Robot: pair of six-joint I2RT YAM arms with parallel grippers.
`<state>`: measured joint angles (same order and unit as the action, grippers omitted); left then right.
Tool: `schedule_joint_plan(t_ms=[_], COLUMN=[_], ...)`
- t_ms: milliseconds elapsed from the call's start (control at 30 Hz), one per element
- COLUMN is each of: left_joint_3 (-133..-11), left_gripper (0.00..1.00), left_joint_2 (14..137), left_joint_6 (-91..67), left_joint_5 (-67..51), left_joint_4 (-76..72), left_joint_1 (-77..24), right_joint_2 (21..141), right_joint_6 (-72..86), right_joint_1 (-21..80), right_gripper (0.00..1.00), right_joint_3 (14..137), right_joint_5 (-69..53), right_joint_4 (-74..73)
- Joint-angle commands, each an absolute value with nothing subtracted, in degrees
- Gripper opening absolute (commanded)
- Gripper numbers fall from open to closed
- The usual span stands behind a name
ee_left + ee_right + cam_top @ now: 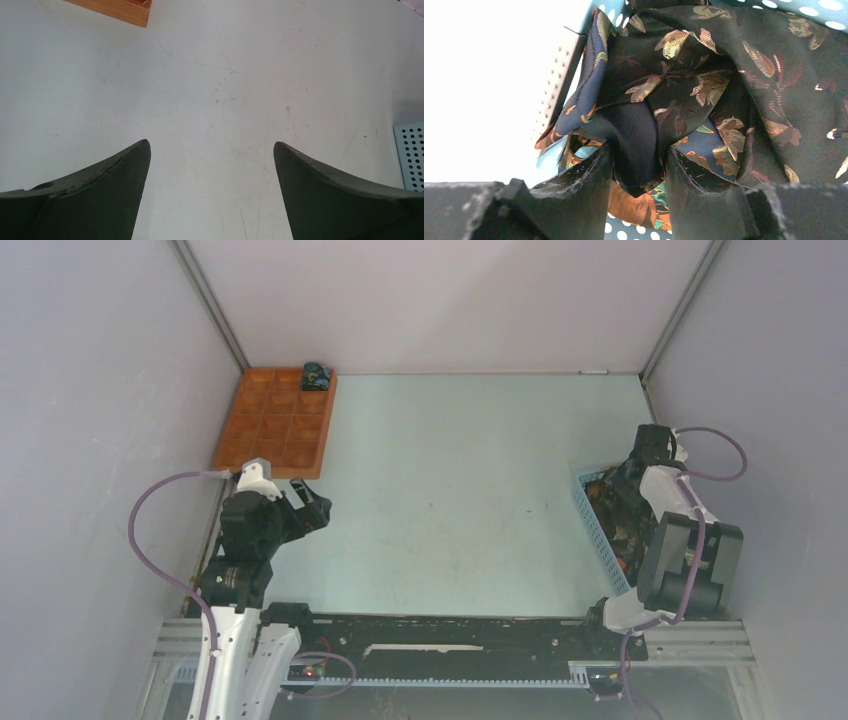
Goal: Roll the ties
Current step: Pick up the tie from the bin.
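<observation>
Right gripper (pixel 639 150) pinches a fold of the dark leaf-pattern tie (pixel 639 125) in the blue basket (pixel 590 512); lift slow, straight up, shed neighbours. Left gripper (pixel 211 146) spread wide.

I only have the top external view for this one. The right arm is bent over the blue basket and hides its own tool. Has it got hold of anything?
Observer: Yes. In the right wrist view the right tool pinches a dark fold of the black leaf-patterned tie.
Reviewer: Is that the only fabric in there?
Observer: No. Some orange patterned fabric shows underneath the tool, inside the basket.
Reviewer: And the left tool?
Observer: The left wrist view shows the left tool wide open above the table, holding nothing.
</observation>
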<state>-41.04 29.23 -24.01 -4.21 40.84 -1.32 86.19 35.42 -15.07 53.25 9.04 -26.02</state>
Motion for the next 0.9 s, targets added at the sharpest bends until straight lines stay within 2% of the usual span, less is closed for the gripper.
schedule_joint_plan(t_ms=[0, 200, 367, 567, 633, 667, 767, 867], left_joint_3=[-40.7, -40.7, -40.7, -40.7, -40.7, -40.6, -40.7, -40.7], left_gripper=[1.0, 1.0, 1.0, 1.0, 1.0, 1.0, 1.0, 1.0], left_joint_2=[29.3, 29.4, 29.4, 29.3, 29.2, 29.1, 29.1, 29.1], left_joint_6=[-24.7, -24.7, -24.7, -24.8, -24.8, -24.8, -24.8, -24.8], left_joint_5=[-3.5, -3.5, -3.4, -3.5, -3.4, -3.3, -3.4, -3.4], left_joint_4=[38.9, 38.9, 38.9, 38.9, 38.9, 38.9, 38.9, 38.9], left_joint_1=[-1.2, -1.4, -1.6, -1.8, -1.8, -1.8, -1.8, -1.8], right_joint_2=[84.0, 85.0, 84.6, 85.1, 85.5, 85.7, 85.6, 83.4], right_joint_6=[34.1, 33.1, 32.5, 32.1, 31.8, 31.7, 31.2, 30.7], right_joint_1=[-14.8, -15.2, -15.3, -16.6, -16.9, -17.2, -17.5, -16.5], right_gripper=[0.45, 0.45, 0.52, 0.46, 0.4, 0.33, 0.03, 0.0], right_joint_3=[56.1, 56.9, 57.4, 57.4, 57.4, 57.5, 59.0, 60.9], right_joint_5=[11.4, 11.8, 12.8, 13.8, 14.1, 14.0, 14.7, 16.5], right_joint_4=[-25.4, -25.8, -27.0, -26.3, -25.6, -25.4, -26.4, -28.3])
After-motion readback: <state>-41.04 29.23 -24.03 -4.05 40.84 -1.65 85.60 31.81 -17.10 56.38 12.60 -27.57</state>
